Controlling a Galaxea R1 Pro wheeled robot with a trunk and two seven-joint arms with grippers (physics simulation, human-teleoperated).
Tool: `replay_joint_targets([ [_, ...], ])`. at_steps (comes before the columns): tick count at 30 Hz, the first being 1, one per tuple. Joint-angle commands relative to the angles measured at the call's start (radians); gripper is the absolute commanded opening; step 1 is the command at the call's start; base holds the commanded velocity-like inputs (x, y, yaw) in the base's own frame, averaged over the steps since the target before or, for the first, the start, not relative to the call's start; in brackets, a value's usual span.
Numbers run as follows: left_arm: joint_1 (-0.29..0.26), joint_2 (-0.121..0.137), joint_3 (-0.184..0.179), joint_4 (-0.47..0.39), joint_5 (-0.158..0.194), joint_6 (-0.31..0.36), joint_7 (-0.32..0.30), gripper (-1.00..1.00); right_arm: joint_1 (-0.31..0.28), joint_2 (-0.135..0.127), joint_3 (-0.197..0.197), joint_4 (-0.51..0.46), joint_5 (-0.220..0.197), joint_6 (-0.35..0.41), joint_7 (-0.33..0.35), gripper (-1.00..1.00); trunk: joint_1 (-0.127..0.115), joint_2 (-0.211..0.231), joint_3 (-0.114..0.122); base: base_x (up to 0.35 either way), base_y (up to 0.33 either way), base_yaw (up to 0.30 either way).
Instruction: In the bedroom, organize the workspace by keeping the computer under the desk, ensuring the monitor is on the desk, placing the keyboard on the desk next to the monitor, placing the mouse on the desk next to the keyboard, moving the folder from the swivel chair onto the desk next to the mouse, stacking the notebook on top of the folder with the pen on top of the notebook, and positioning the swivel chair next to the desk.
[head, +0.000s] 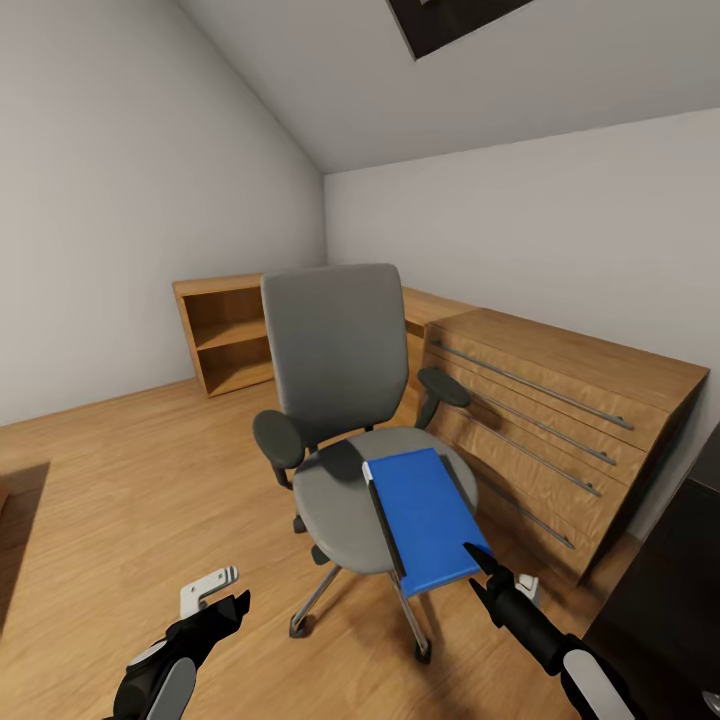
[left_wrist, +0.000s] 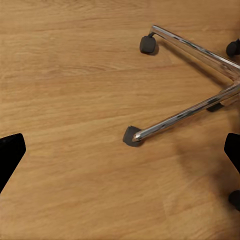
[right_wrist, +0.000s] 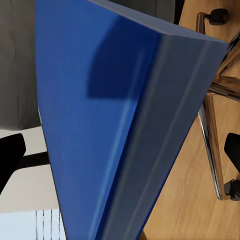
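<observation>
Wooden floor (head: 130, 480) bears gray swivel chair (head: 340, 380), blue folder (head: 428, 515) on seat.

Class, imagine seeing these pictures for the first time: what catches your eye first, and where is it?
A bright blue folder lies on the seat of a grey swivel chair in the middle of the room, overhanging its front edge. The right gripper reaches toward the folder's near corner. A wooden chest of drawers stands against the wall at the right.
</observation>
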Motion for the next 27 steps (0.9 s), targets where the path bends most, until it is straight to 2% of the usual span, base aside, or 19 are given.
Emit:
replay_joint_targets([
  [1,0.0,0.001,-0.003,-0.001,0.01,0.001,0.01,1.0,0.0,0.0,-0.002,0.0,-0.007,0.009,0.0,1.0,0.0,0.0,-0.001,0.0,0.0,0.0],
  [27,-0.001,0.0,-0.004,0.001,0.01,0.001,0.011,1.0,0.0,-0.001,-0.002,-0.001,-0.007,0.01,0.0,1.0,0.0,0.0,-0.001,0.016,0.0,0.0],
])
